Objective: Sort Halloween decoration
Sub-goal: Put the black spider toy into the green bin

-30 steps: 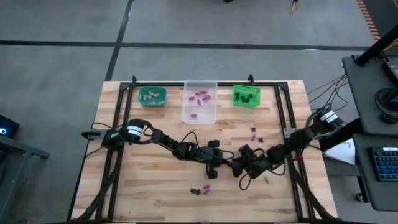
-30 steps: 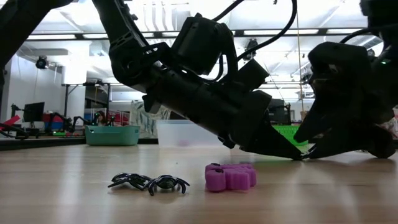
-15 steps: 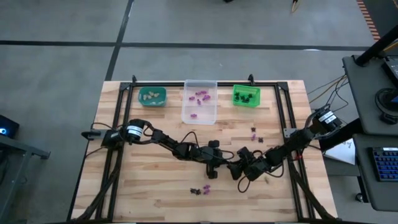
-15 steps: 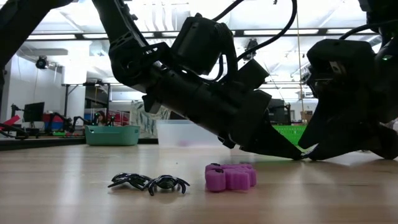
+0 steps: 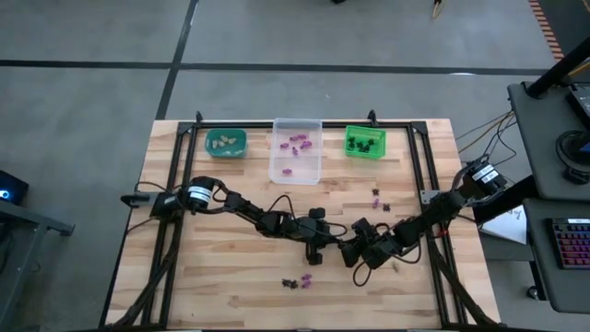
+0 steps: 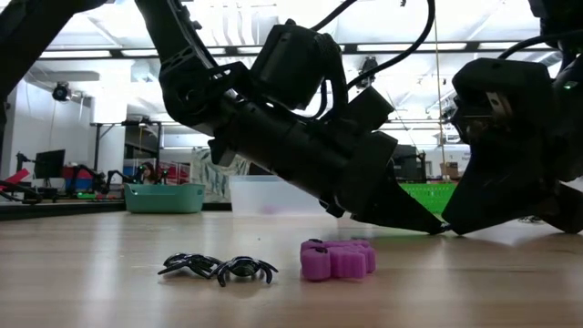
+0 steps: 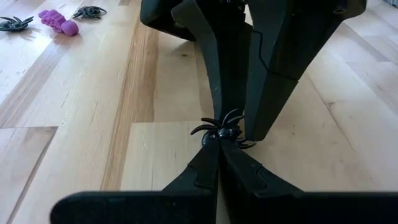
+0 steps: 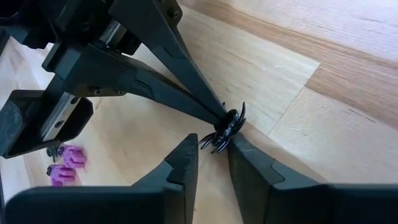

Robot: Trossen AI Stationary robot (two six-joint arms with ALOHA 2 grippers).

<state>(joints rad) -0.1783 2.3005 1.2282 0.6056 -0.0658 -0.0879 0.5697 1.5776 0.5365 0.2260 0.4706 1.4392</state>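
Note:
A small black spider trinket (image 7: 221,130) sits at the tips of my shut left gripper (image 7: 219,138), which reaches low over the middle of the table (image 5: 343,245). My right gripper (image 8: 212,148) comes in from the table's right side (image 5: 356,253). It is open by a narrow gap, with one finger on either side of the same spider (image 8: 222,132). Two more black spiders (image 6: 219,267) and two purple trinkets (image 6: 338,258) lie on the wood near the front edge. My left gripper pinches the spider's body (image 7: 219,133) between its two fingertips, only at their free ends. The fingers slant down from the table's left. The spider is at or just above the wood. My right gripper's fingertips (image 8: 237,144) stand against the spider's legs; whether they touch, I cannot tell.
At the far edge stand a teal bin (image 5: 225,142) with beige pieces, a clear bin (image 5: 296,152) with purple ones and a green bin (image 5: 365,142) with black ones. A few loose trinkets (image 5: 378,195) lie right of centre. Black frame rails run along both table sides.
My right gripper's fingers have drawn together around the spider held by my left gripper, from wide apart to a narrow gap. Both arms have otherwise kept their places, and the spider has stayed where it was.

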